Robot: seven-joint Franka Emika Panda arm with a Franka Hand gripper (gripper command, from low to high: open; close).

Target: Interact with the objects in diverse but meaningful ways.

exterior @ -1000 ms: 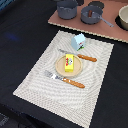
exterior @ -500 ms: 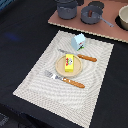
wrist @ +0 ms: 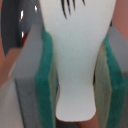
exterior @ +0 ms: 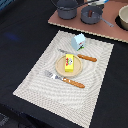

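Placemat, pale and woven, lies askew on a dark table; wide bare margins run along its edge toward the exterior view's left and its near edge. Plate, small and tan, sits near the mat's middle. Yellow pack with red-white print lies flat on the plate. Knife with an orange-brown handle lies just beyond the plate, angled across the mat. Fork with a like handle lies just on the near side, roughly parallel to the knife. Blue-and-white box stands upright near the mat's far edge, apart from the knife.

Brown board borders the far side of the table. On it stand two dark pots, one with a handle reaching toward the exterior view's right, and a pale bowl at the frame edge.

Gripper shows only in the wrist view: green-padded fingers press both sides of a white spatula with dark slots at its broad end. Jaws held narrowly apart by that piece. Arm itself cannot be made out in the exterior view.
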